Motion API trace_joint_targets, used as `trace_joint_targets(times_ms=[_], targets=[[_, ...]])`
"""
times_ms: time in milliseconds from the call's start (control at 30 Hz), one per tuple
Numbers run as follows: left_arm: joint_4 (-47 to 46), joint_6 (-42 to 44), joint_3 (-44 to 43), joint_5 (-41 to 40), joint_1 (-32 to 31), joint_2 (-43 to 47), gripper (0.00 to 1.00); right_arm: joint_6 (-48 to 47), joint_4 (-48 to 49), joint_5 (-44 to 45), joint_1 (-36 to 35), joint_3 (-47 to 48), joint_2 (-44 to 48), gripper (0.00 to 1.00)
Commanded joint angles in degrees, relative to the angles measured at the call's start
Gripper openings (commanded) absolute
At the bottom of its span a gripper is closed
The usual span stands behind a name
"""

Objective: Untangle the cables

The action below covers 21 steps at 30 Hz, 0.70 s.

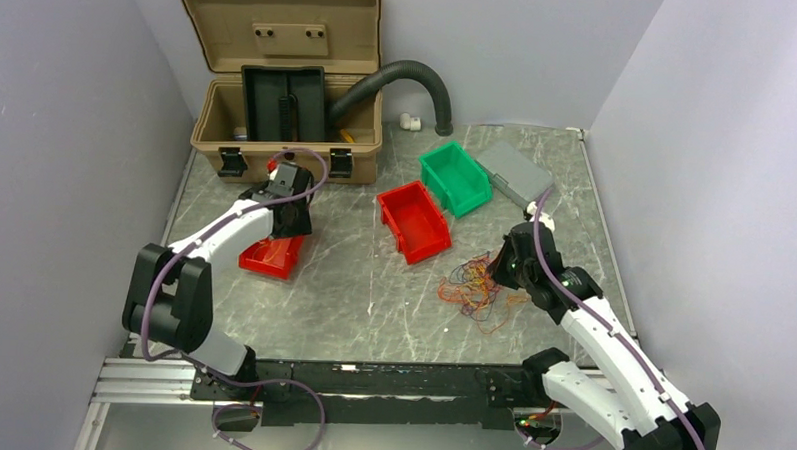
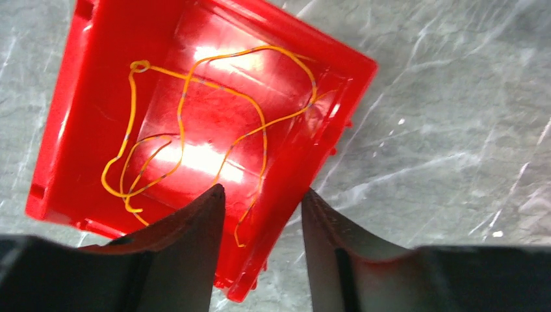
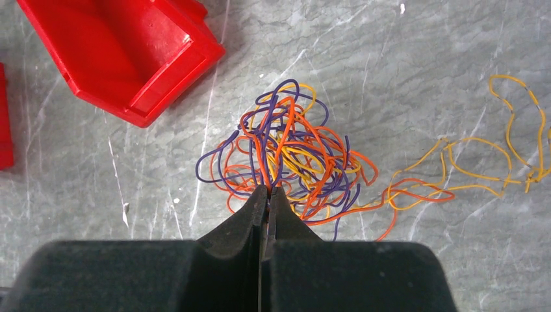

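On the marbled surface point(image 1: 351, 313), a red bin point(image 2: 78, 78) holds one yellow-orange strand point(image 2: 262, 140) beneath the left tool point(image 2: 263, 198), jaws apart and empty, while the cables point(image 3: 292, 156) lie tangled right of centre, the right tool point(image 3: 268, 190) closed tight at their edge.

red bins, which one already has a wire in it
The red bin below the left gripper: a yellow-orange wire lies looped inside it. The other red bin, beside the green bin, shows none.
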State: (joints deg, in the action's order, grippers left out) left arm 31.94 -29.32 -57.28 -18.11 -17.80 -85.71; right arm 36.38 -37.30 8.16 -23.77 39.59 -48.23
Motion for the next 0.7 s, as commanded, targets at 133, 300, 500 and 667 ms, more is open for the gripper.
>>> trace_joint_targets(times_ms=[133,300,500,667], targets=[[-1.7,0.7,-6.5,2.0,0.3,-3.1,0.39,-0.8,-0.6,0.4,-0.2,1.4,2.9,0.0],[-1.2,0.9,-9.2,1.6,0.3,-5.4,0.3,-0.5,-0.3,0.6,-0.3,0.7,3.2,0.0],[-0.3,0.6,-13.1,1.7,0.3,-8.2,0.17,-0.4,-0.5,0.8,-0.2,0.7,4.1,0.0],[0.2,0.9,-15.7,1.5,1.3,-10.3,0.15,-0.4,-1.7,1.4,-0.2,1.4,4.6,0.0]])
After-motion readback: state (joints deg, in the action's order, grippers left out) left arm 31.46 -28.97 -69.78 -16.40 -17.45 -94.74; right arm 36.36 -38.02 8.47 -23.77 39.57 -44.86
